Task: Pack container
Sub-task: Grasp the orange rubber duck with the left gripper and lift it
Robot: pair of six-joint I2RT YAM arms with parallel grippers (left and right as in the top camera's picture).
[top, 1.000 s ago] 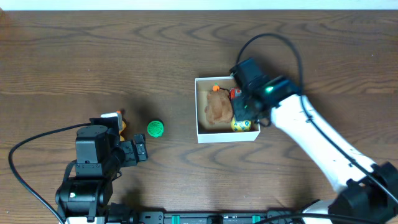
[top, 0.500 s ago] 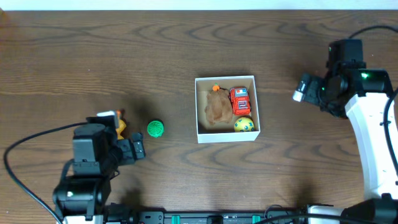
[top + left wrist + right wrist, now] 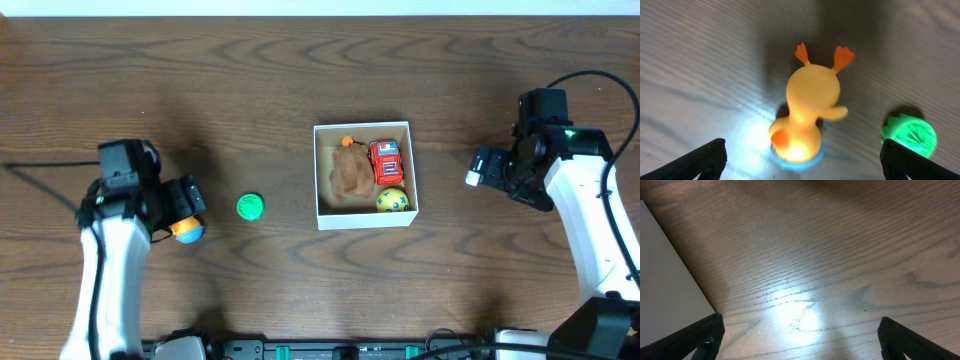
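Overhead shot's evenly lit and pretty crisp, just soft shadows on the dark wood-grain table. Both wrist cams show a hot white glare patch on the wood, going dim toward the top. The yellow rubber duck toy and green ridged ball look soft, slightly blurred.

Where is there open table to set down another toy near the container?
Bare table lies between the green ball and the container, between the container and the right gripper, and along its far side. Crowded: inside the container, and around the duck under the left gripper.
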